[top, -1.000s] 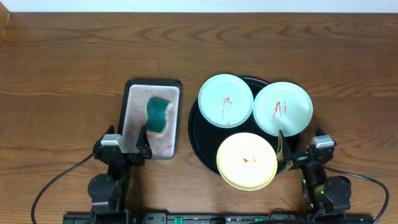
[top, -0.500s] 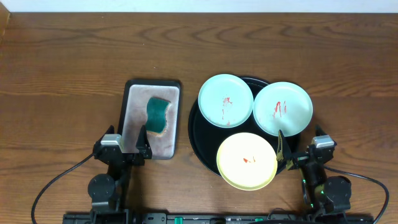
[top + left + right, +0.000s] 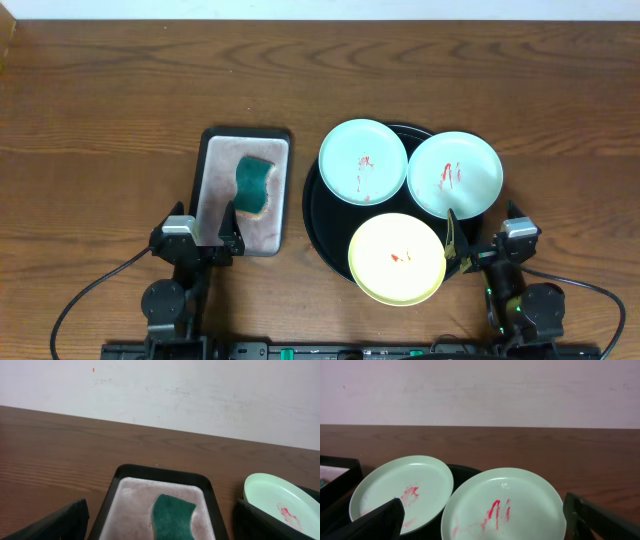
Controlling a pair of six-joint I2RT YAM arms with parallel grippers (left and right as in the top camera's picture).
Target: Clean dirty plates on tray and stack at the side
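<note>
As left gripper (image 3: 200, 230), right gripper (image 3: 484, 240) park, splayed

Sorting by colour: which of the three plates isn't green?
The pale yellow plate, nearest the robot on the black tray; the two behind it, left plate and right plate, are mint-green.

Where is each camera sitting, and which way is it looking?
Overhead: above the table, looking straight down at the round black tray, three red-smeared plastic plates, green sponge; left arm, right arm at the bottom.
Left wrist: on the left arm, facing the far wall over the sponge; open dark jaws in lower corners.
Right wrist: on the right arm, facing that wall over two mint-green plates; open jaws likewise.
Shared: both wrist views catch the left mint-green plate.
</note>
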